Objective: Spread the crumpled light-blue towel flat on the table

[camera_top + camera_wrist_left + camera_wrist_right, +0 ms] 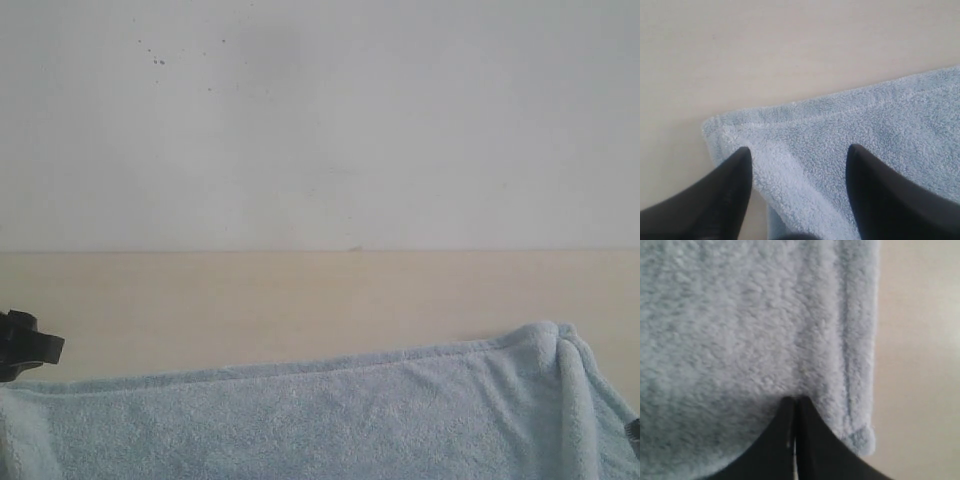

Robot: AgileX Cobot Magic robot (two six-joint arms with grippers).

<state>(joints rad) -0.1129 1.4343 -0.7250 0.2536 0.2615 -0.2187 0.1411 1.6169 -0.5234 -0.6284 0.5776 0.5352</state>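
The light-blue towel (330,415) lies spread across the near part of the beige table (300,300), with a raised ridge near its right end. My left gripper (797,155) is open over the towel's (865,120) hemmed corner, and nothing lies between its black fingers (875,195). In the exterior view only a black part of the left gripper (25,345) shows at the left edge. My right gripper (796,402) is shut, its tips pinched into the towel (740,325) close to a hemmed corner (862,437). A sliver of the right gripper (633,430) shows at the right edge.
A white wall (320,120) rises behind the table's far edge. Bare tabletop (765,50) stretches beyond the towel's corner on the left, and a strip of table (920,365) shows beside the towel's right hem.
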